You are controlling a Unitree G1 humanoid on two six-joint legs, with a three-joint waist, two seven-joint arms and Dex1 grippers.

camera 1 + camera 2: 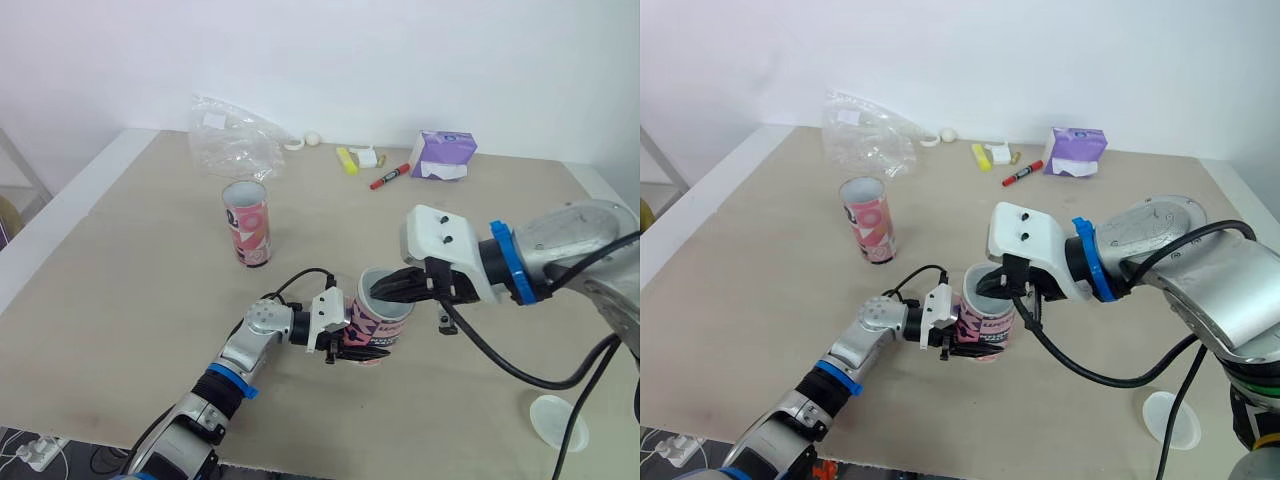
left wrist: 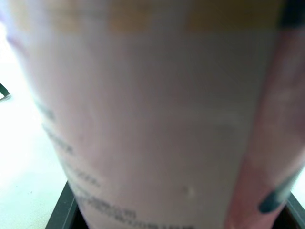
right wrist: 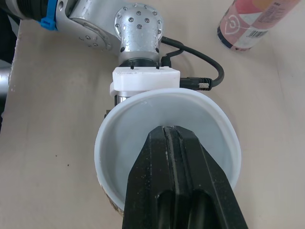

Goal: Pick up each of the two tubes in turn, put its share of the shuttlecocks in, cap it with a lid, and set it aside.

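Tube (image 1: 385, 322) upright, long axis vertical, mouth up, in left end effector (image 1: 360, 351).

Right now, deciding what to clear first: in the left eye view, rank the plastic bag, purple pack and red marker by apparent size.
1. plastic bag
2. purple pack
3. red marker
All lie similarly far, so the order holds.

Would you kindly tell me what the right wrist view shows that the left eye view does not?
Right wrist view: a look straight down into the open tube, the right gripper reaching into it with shut fingers. Left eye view: plastic bag, red marker, purple packet and a spare lid on the table. Both: the left gripper clamping the tube, and the second tube standing upright.
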